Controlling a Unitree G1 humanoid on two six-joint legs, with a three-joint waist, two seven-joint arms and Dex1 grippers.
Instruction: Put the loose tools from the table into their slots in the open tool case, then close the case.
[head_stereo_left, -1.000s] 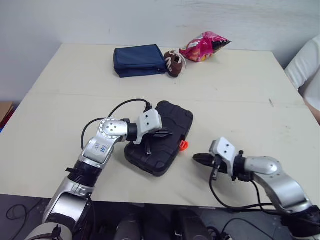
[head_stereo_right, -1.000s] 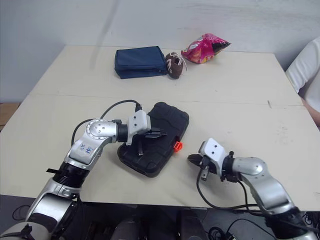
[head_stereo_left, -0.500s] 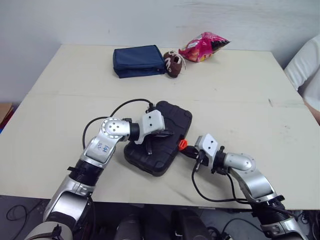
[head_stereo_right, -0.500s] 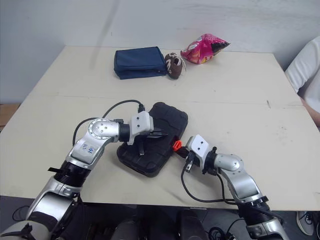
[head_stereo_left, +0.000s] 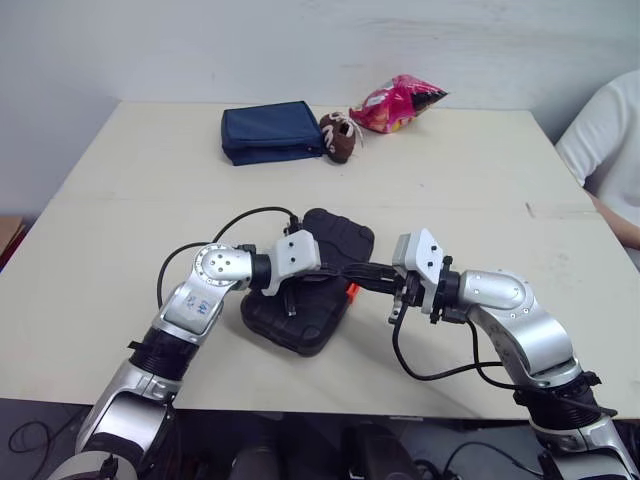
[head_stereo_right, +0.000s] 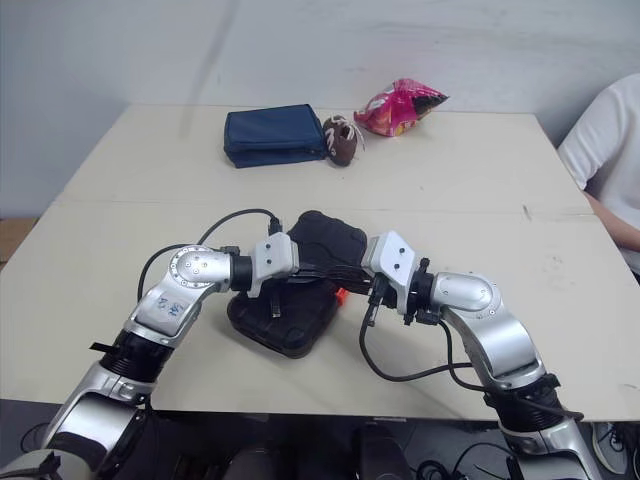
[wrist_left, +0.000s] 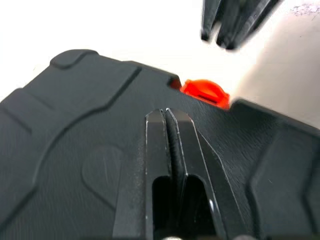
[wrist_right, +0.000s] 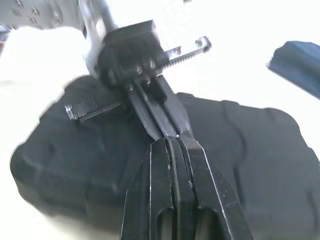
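Both our grippers pinched closed, pointing at each other

Our left arm (head_stereo_left: 196, 300) bends at the elbow and reaches inward, and our left gripper (wrist_left: 166, 112) has its two black fingers pressed flat together with nothing between them. Our right arm (head_stereo_left: 515, 318) bends in from the other side. Our right gripper (wrist_right: 172, 140) is likewise closed and empty, aimed straight at the left one. The two sets of tips are near; we cannot tell whether they touch.

Head pair: mounted high, facing forward and down over my arms; both eyes take in most of the table (head_stereo_left: 120, 180). Wrist cameras: very close, looking along my fingers (wrist_left: 187, 145) onto the black case (wrist_left: 75, 150) lid. Left wrist catches my right gripper (wrist_left: 220, 39); right wrist catches my left gripper (wrist_right: 175, 127).
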